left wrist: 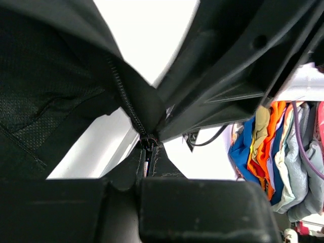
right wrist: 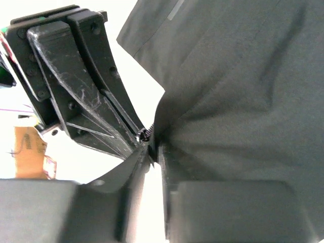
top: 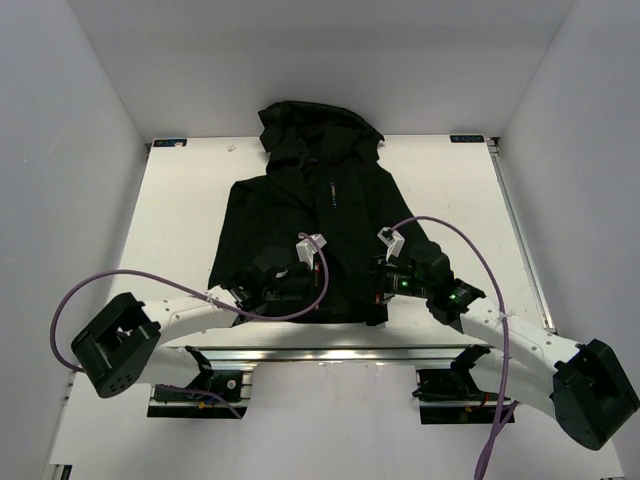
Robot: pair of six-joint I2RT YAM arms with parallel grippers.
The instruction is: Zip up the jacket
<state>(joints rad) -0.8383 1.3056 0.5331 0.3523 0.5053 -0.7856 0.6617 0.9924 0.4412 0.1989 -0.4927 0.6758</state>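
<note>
A: Where was the jacket (top: 300,210)?
B: It lay flat on the white table (top: 450,200), front up. Its hood (top: 320,125) was at the far side.
A: And the zipper (left wrist: 126,104)?
B: The two sides split apart just above its bottom end.
A: What about the left gripper (left wrist: 139,182)?
B: It was at the near hem. Its fingers were pinched tight on the jacket, right at the bottom of the zipper.
A: And the right gripper (right wrist: 149,172)?
B: It was just beside the left one, at the same spot. Its fingers stood a little apart, with the jacket's edge between them. I could not tell if they touched it
</note>
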